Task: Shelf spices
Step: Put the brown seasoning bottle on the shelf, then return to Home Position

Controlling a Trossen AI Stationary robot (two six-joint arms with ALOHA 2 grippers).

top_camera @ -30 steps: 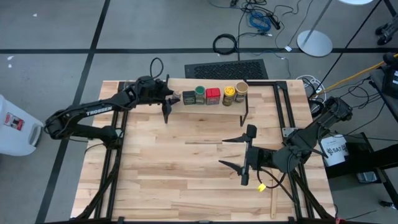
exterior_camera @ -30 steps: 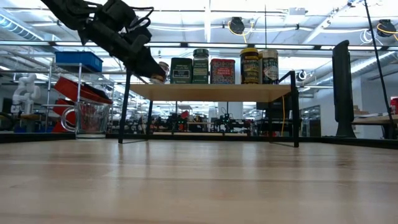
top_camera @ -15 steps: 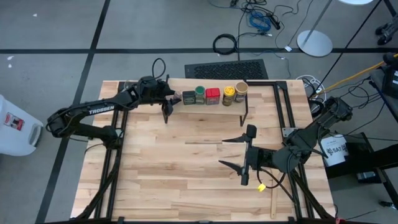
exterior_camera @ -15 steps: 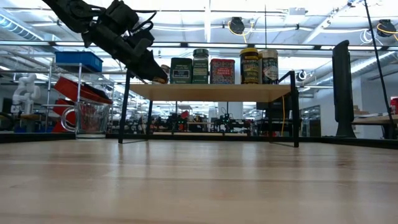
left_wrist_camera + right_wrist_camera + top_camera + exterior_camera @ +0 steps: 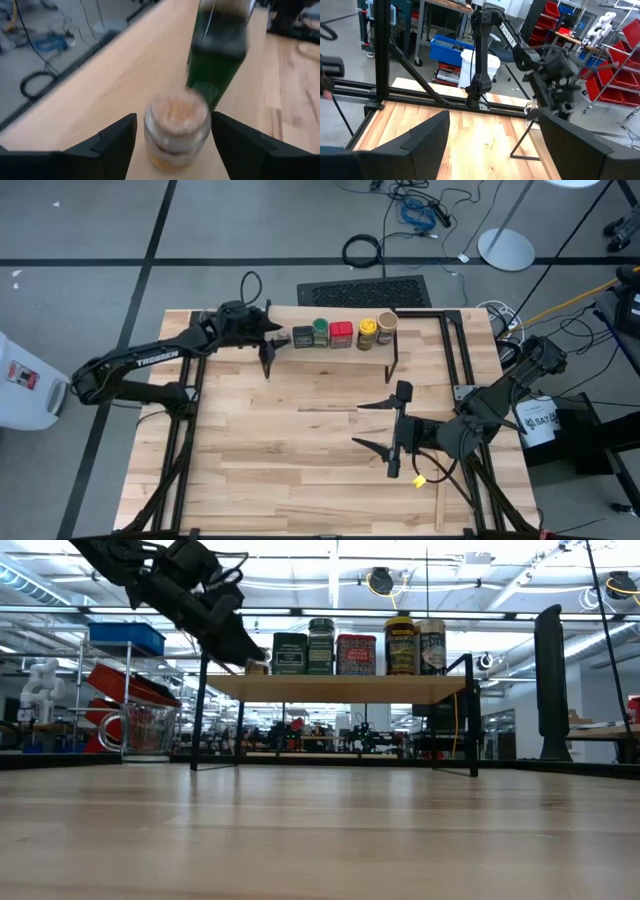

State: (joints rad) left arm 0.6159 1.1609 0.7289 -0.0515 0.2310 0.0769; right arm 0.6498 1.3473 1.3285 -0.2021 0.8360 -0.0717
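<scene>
My left pincer [image 5: 272, 334] is at the 9 o'clock end of the shelf [image 5: 350, 348], which stands at the 12 o'clock side of the surface [image 5: 300, 440]. In my left wrist view the two fingers [image 5: 112, 142] stand apart on both sides of the tiny brown jar [image 5: 176, 127], with a small gap on each side, so I judge the jar is standing free on the plank and not gripped. Just behind it is the dark tin [image 5: 219, 55].

From above, the other spices make a row toward 3 o'clock: dark tin [image 5: 303, 336], green-lidded jar [image 5: 320, 332], red tin [image 5: 342, 334], yellow jar [image 5: 367, 332] and tan jar [image 5: 387, 326]. All six seem to be on the shelf.

The tiny jar looks light, stiff and smooth, probably glass, so it can slip or tip easily. I think the best hold is on its round body below the lid, with little force. Near the plank's end, a careless touch could knock it off.

My right pincer [image 5: 378, 425] waits at about 5 o'clock on the surface, fingers wide and empty.
</scene>
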